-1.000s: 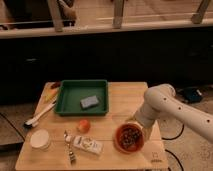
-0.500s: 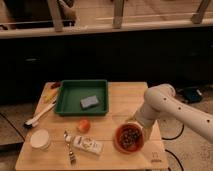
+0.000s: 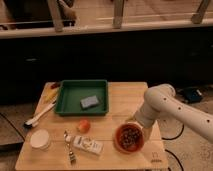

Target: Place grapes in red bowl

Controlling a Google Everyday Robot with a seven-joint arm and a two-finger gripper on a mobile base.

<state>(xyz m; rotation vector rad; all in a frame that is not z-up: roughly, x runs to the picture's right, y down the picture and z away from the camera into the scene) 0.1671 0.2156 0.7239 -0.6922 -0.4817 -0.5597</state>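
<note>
The red bowl (image 3: 130,138) sits on the wooden table (image 3: 125,100) at the front right. The dark reddish-purple grapes (image 3: 130,136) lie inside it. My white arm comes in from the right and bends down to the bowl's far right rim. The gripper (image 3: 138,123) is at the arm's end, just above and behind the bowl's rim, mostly hidden by the arm's wrist.
A green tray (image 3: 75,97) holding a grey sponge (image 3: 90,102) stands at the back. An orange fruit (image 3: 84,125), a white cup (image 3: 40,139), a white carton (image 3: 89,145), a fork (image 3: 68,148) and a brush (image 3: 39,117) lie to the left.
</note>
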